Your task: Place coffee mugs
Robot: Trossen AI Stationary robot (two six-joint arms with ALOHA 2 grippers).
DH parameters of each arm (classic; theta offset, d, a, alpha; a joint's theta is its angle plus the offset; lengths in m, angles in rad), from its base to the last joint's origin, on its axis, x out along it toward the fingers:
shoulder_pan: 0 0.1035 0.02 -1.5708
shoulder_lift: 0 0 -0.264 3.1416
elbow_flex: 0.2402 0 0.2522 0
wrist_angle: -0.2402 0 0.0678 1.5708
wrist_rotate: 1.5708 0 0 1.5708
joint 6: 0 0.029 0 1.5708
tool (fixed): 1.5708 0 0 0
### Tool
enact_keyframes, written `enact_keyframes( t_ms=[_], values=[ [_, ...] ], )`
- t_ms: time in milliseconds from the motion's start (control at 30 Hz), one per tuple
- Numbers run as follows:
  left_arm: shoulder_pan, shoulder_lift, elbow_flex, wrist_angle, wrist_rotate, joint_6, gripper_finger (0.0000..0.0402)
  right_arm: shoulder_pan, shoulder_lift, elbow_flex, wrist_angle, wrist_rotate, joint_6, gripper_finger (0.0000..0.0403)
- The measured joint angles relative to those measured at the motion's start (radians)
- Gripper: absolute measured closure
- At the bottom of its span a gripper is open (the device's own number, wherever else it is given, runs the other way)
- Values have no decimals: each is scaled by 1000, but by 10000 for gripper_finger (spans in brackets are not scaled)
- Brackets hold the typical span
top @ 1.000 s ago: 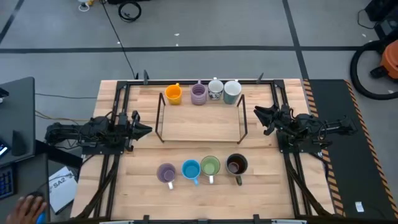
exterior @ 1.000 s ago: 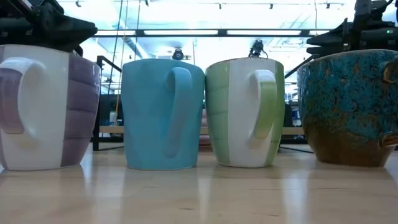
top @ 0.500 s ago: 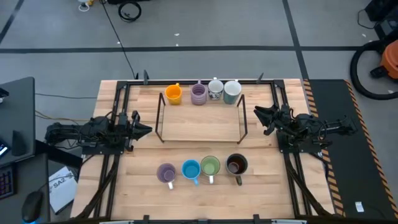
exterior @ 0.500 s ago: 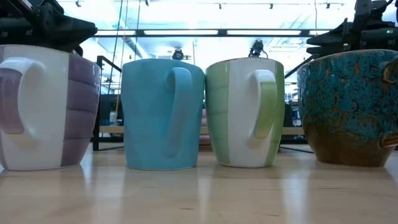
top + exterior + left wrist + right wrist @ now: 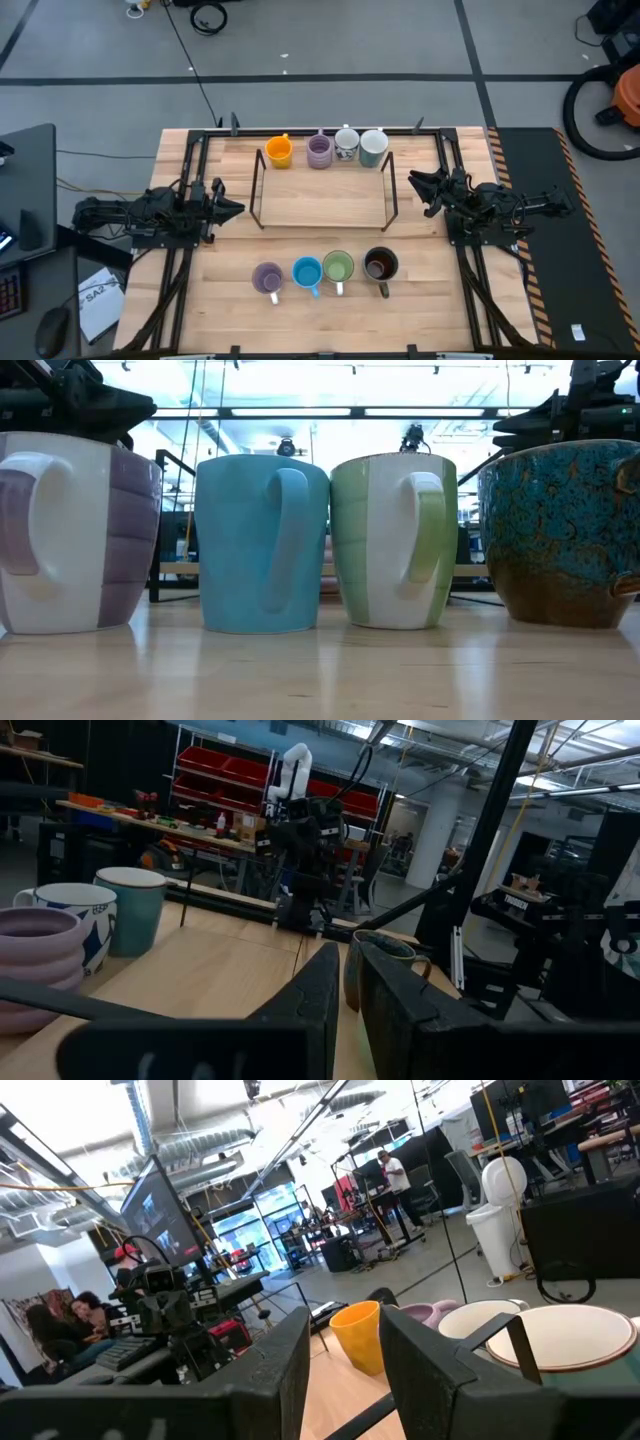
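Eight glossy ceramic mugs (image 5: 325, 270) stand upright in two rows; left gripper (image 5: 232, 209) nearly closed, right gripper (image 5: 418, 183) parted, both empty.

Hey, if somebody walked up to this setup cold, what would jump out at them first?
Two rows of mugs: an orange mug, lavender mug, white patterned mug and pale mug along the table's far edge, behind a black wire rack. Near the front stand another lavender mug, blue mug, green mug and dark speckled mug. The left gripper and right gripper wait at the rack's sides, holding nothing.
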Motion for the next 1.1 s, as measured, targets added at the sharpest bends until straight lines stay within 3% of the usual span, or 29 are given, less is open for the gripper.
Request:
enact_keyframes(
  t_ms=[1100],
  values=[
    [0,0,0,85,-20,-106,356,0,0,0,7,0,-19,273]
  ],
)
